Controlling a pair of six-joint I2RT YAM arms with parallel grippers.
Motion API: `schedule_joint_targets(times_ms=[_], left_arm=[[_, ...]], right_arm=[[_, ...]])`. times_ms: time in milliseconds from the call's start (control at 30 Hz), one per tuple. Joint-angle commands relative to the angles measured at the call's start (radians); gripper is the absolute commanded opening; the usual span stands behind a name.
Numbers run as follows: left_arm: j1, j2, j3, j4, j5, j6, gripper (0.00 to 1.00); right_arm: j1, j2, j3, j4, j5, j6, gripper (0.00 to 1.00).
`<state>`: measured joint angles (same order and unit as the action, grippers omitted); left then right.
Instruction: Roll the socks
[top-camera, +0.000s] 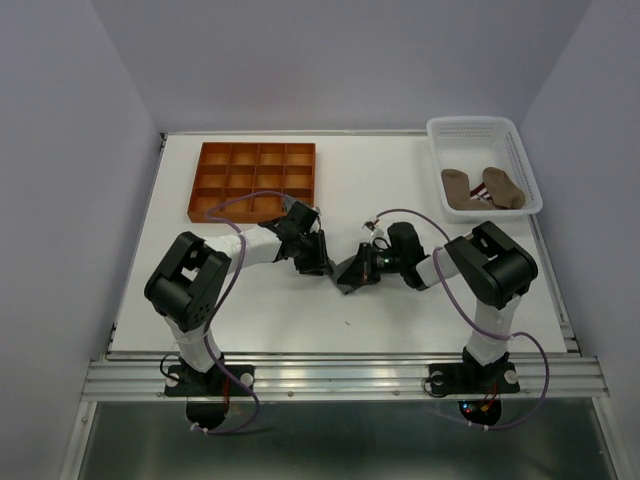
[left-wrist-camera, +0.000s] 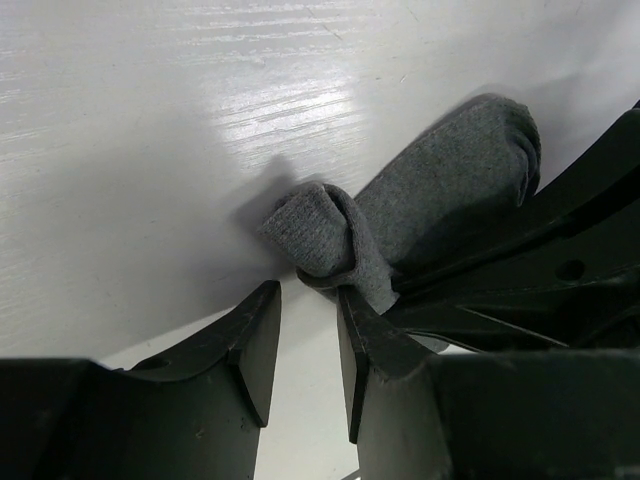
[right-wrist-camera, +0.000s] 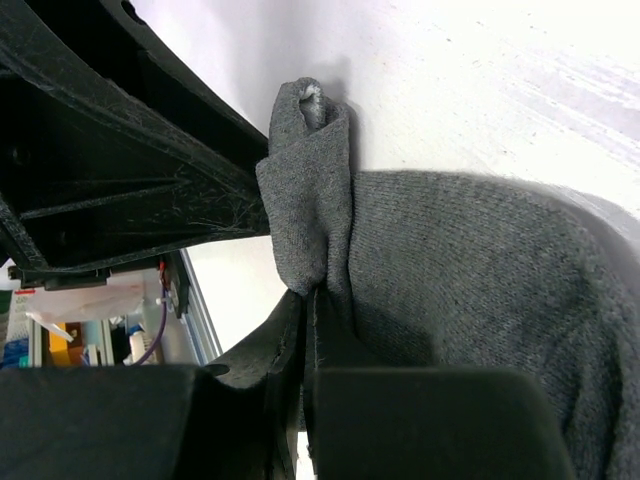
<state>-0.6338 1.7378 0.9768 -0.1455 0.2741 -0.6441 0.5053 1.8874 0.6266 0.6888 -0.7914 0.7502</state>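
The grey sock (left-wrist-camera: 440, 190) lies on the desk (left-wrist-camera: 150, 150) between the two pincers. Its long axis runs from a folded-over end just ahead of the left pincer (left-wrist-camera: 306, 292) to a rounded far end beside the body of the right pincer (right-wrist-camera: 308, 300). The left pincer stands partly open with nothing between its fingers; one fingertip (left-wrist-camera: 350, 305) appears to touch the fold. The right pincer is closed tight, pinching a doubled ridge of the sock. In the top view the black pincers hide most of the sock. Well away behind the right pincer, tan socks (top-camera: 483, 187) lie in a white basket (top-camera: 470, 124), too small to make out in detail.
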Motion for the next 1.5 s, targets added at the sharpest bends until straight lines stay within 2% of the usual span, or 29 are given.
schedule_joint_targets(times_ms=[0,200,433,500,667,767,867,933,967,1100,1200,1367,1467], left_arm=[[-0.006,-0.075,0.008,0.018,0.008,0.023,0.40],[-0.007,-0.103,0.008,0.038,0.014,0.041,0.41],[-0.010,-0.029,0.036,0.049,0.020,0.040,0.40],[-0.010,-0.008,0.052,0.049,0.013,0.041,0.35],[-0.018,0.023,0.083,0.040,-0.030,0.031,0.33],[-0.029,0.043,0.111,0.021,-0.073,0.014,0.25],[-0.049,0.035,0.118,0.012,-0.144,-0.014,0.20],[-0.052,0.035,0.122,0.007,-0.154,-0.020,0.14],[-0.056,0.043,0.128,-0.020,-0.165,-0.031,0.13],[-0.067,0.055,0.155,-0.080,-0.223,-0.028,0.09],[-0.072,0.051,0.161,-0.091,-0.222,-0.025,0.09],[-0.081,0.054,0.166,-0.092,-0.223,-0.023,0.09],[-0.087,0.062,0.174,-0.092,-0.219,-0.022,0.09]], right_arm=[[-0.017,0.009,0.005,0.035,-0.015,-0.008,0.01],[-0.017,-0.001,0.012,0.035,-0.016,-0.012,0.01],[-0.017,0.001,0.007,0.034,-0.019,-0.015,0.01],[-0.017,-0.005,0.005,0.035,-0.017,-0.018,0.01],[-0.017,-0.007,0.007,0.034,-0.025,-0.028,0.01],[-0.017,0.001,0.010,0.032,-0.034,-0.034,0.02],[-0.017,-0.007,0.015,-0.004,-0.039,-0.061,0.08],[-0.017,-0.025,0.039,-0.073,0.007,-0.133,0.15],[-0.017,-0.059,0.050,-0.168,0.064,-0.187,0.23],[-0.017,-0.194,0.096,-0.351,0.235,-0.303,0.38],[-0.017,-0.280,0.122,-0.503,0.345,-0.371,0.41],[0.039,-0.372,0.146,-0.598,0.429,-0.459,0.43],[0.123,-0.418,0.150,-0.609,0.506,-0.529,0.43]])
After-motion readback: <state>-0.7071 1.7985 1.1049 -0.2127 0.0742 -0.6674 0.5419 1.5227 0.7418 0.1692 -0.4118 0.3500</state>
